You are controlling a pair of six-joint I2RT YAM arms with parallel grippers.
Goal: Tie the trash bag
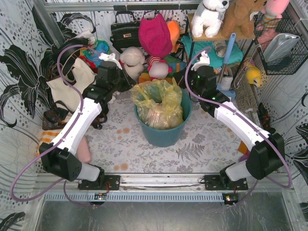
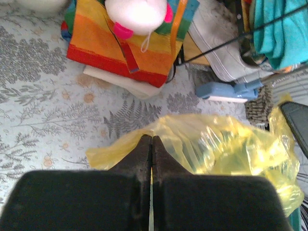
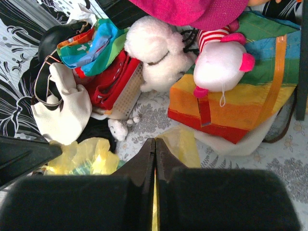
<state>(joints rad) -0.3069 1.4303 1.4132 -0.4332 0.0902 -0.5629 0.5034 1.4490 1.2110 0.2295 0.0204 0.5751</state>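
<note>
Trash bag (image 1: 156,103): yellow, translucent, seated in the teal bin (image 1: 163,137) at centre frame in the overhead view. Mouth open, not yet knotted.

Nearest: bare patterned table (image 1: 144,161) below the bin. Arms reach up-frame on either side of it.

Left gripper (image 2: 152,144): jaws pressed together, a thin yellow line in the seam, yellow film bunched just beyond the tips. Reads as a pinch on one flap. Right gripper (image 3: 155,147): likewise closed, a yellow sliver between the jaws, a flap lying just ahead.

Step in hand, as I judge it: both ears gripped, crossing to come. Lift only enough to draw out slack, bring the flaps together over the middle of the mouth, and pull evenly. Thin film may tear or slip from a shallow pinch, and the bin could tip if one side hauls harder.

Containers: the bin holds only the bag; pale crumpled stuff shows through the film, likely paper. Upper left, cream tote bag (image 1: 72,86), contents hidden. Top of frame, black handbag (image 1: 125,31), closed. Upper right, wire basket (image 1: 281,48) holding a grey item I cannot identify.
</note>
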